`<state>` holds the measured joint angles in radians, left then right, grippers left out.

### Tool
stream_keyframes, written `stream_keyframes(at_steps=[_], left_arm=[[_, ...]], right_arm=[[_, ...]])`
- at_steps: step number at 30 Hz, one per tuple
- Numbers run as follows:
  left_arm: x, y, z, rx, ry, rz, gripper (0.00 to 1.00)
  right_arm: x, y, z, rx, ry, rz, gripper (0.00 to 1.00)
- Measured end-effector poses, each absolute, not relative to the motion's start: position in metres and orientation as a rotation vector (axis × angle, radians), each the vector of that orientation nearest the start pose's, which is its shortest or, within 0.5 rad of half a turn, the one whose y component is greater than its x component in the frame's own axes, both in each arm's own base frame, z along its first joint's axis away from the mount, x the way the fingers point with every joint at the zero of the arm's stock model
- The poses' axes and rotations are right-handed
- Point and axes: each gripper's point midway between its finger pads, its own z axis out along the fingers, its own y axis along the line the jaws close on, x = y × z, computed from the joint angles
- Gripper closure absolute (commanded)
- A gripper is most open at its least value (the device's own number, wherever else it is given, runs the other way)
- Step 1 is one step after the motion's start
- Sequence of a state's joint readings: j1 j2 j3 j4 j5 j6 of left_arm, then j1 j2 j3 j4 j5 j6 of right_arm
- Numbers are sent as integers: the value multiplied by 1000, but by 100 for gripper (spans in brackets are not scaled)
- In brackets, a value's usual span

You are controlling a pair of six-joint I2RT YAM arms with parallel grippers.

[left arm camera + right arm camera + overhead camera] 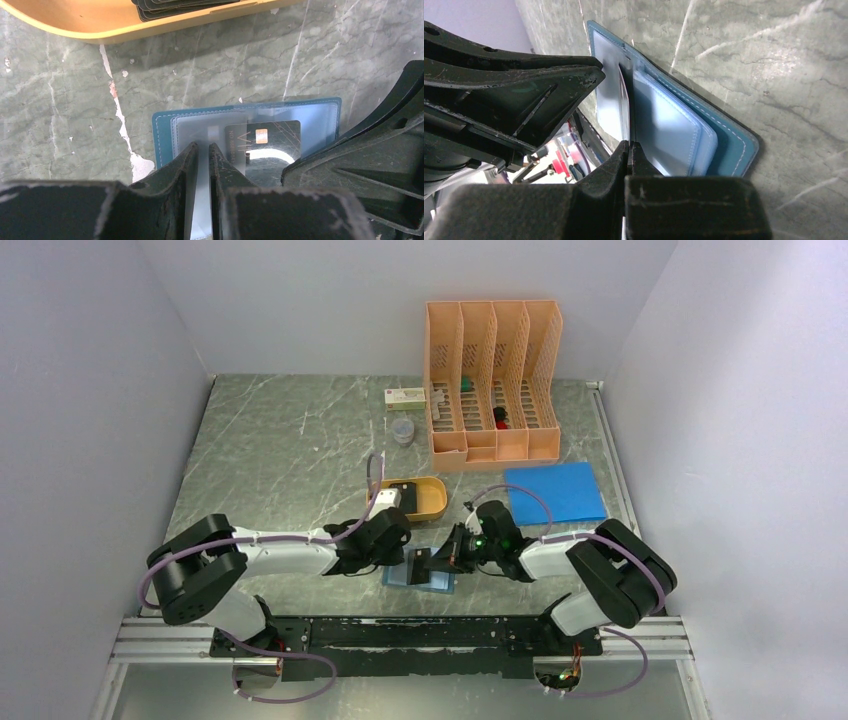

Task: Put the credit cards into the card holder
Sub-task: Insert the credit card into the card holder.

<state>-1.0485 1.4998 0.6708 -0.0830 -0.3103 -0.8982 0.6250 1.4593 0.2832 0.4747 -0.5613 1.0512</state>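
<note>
The teal card holder (pixel 437 586) lies open on the table between the two arms, seen also in the left wrist view (pixel 162 132) and the right wrist view (pixel 729 145). My left gripper (pixel 404 562) (pixel 202 148) is slightly open just above a clear inner pocket leaf of the holder and holds nothing. My right gripper (pixel 452 558) (pixel 629 146) is shut on a dark credit card (pixel 270 142) (pixel 624 107), whose end is in behind the clear leaf. More dark credit cards (pixel 185 6) lie stacked in the orange oval tray (pixel 437 502) (pixel 100 25).
An orange file organizer (pixel 492 380) stands at the back. A flat bright-blue sheet (pixel 556 492) lies right of the tray. A small white box (pixel 405 397) and a small clear cup (pixel 402 430) sit left of the organizer. White walls enclose the table.
</note>
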Motion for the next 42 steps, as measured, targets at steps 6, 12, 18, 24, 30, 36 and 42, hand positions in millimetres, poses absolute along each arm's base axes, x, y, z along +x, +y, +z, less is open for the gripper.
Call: stream_keyframes(at_steps=[6, 12, 18, 24, 30, 36, 42], left_arm=[[190, -285, 22, 46, 2484, -487, 80], [189, -284, 22, 45, 2484, -488, 80], [189, -283, 22, 44, 2483, -489, 80], [189, -283, 23, 44, 2484, -488, 79], [187, -281, 23, 38, 2489, -488, 73], [180, -268, 28, 38, 2506, -466, 68], [177, -254, 44, 18, 2485, -463, 68]], right_arm=[[158, 265, 25, 251, 2607, 1392, 100], [161, 265, 26, 271, 2595, 1388, 100], [161, 267, 26, 264, 2593, 1394, 100], [157, 275, 24, 228, 2623, 1407, 100], [154, 281, 23, 204, 2635, 1422, 100], [154, 283, 24, 189, 2636, 1432, 100], [156, 285, 25, 171, 2635, 1427, 100]])
